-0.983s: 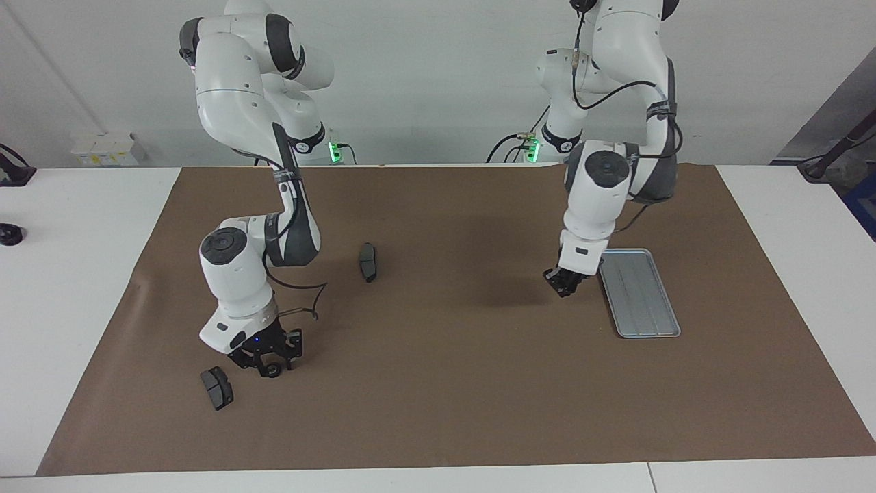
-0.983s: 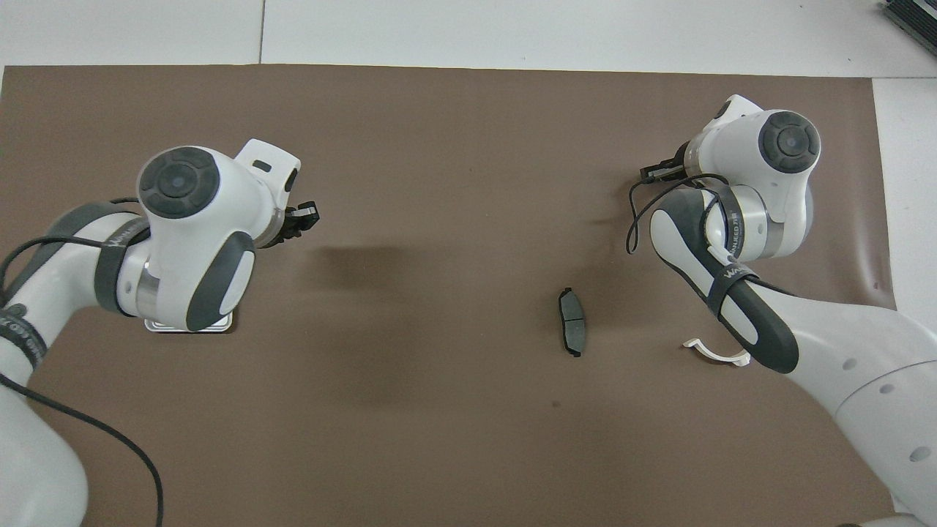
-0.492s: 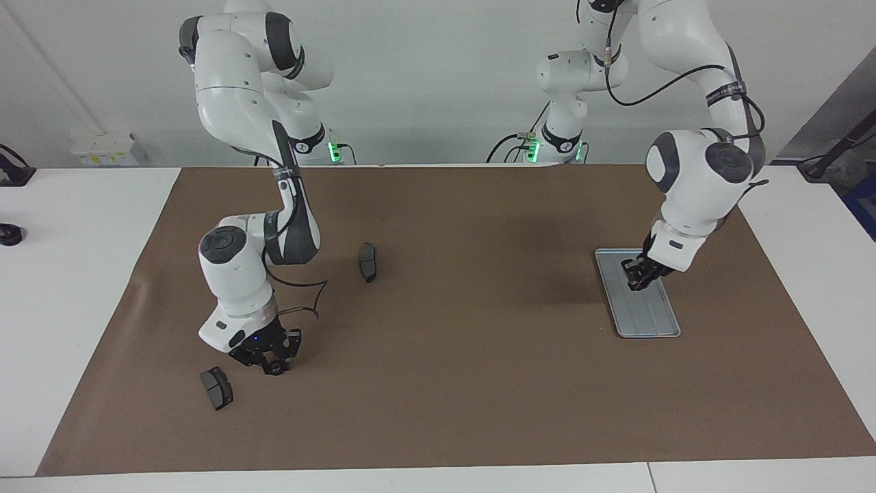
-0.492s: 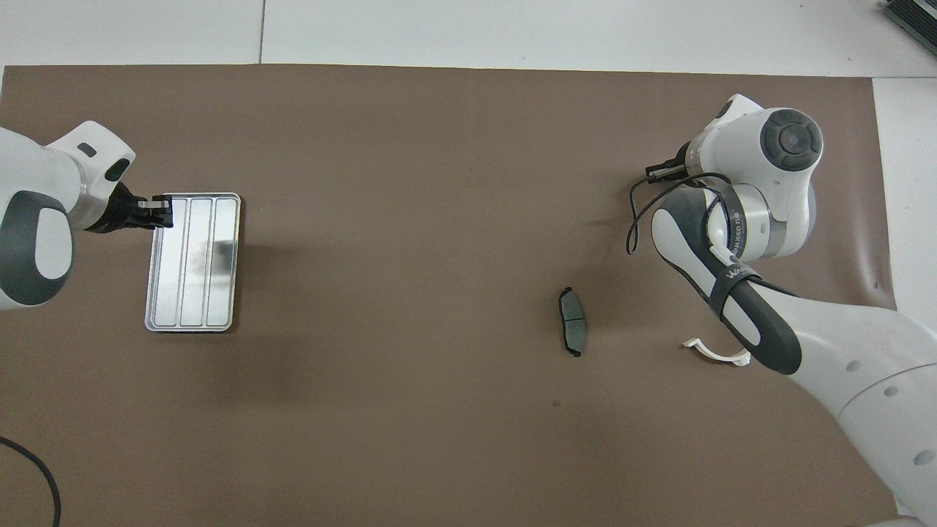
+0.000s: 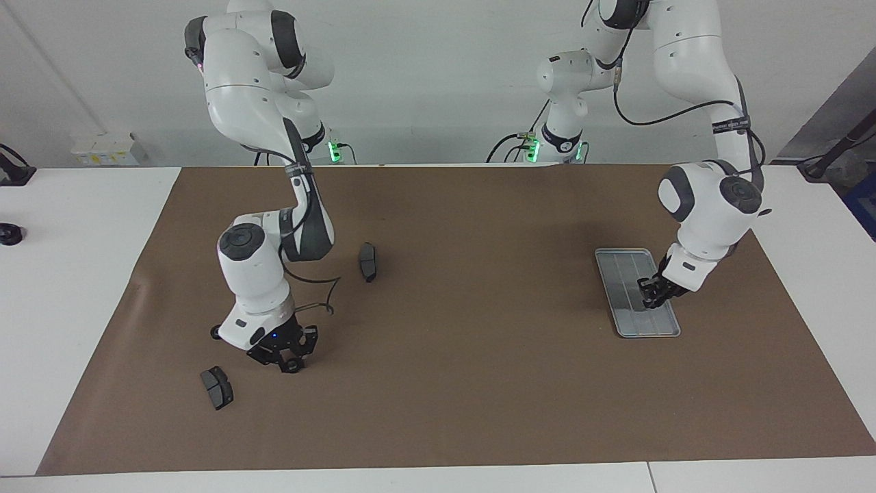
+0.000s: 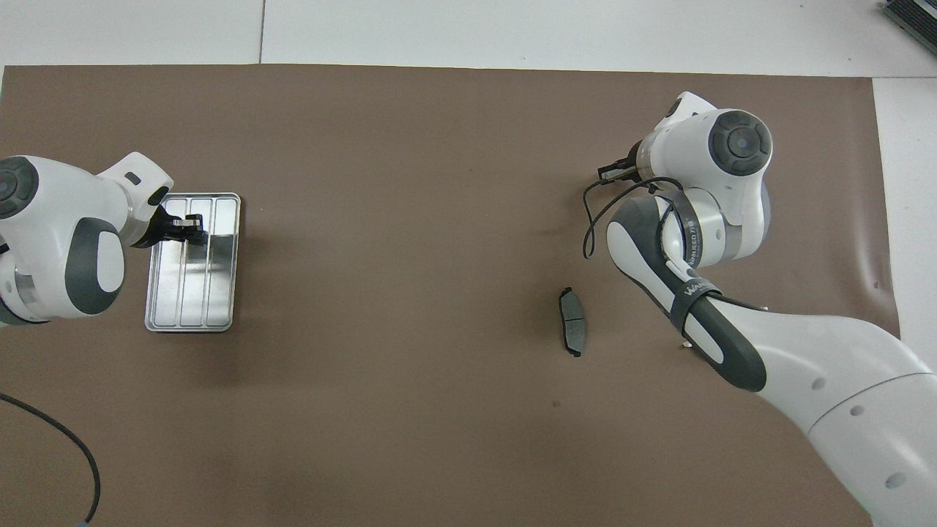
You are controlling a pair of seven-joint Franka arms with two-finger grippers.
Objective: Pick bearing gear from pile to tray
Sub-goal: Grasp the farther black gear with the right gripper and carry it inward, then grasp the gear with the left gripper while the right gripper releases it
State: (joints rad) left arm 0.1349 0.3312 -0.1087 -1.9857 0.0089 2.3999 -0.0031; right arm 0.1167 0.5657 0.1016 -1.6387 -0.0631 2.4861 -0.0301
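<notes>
A small black round gear (image 5: pixel 293 367) is gripped by the right gripper (image 5: pixel 287 361); the left gripper (image 5: pixel 650 298), fingers closed, is held over the ridged silver metal tray (image 5: pixel 626 322).

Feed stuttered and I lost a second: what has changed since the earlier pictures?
The left hand swung from beside the tray to over it, shut. The right hand closed on a small black gear and shifted toward the table's middle. Tray and both brake pads stayed put.
</notes>
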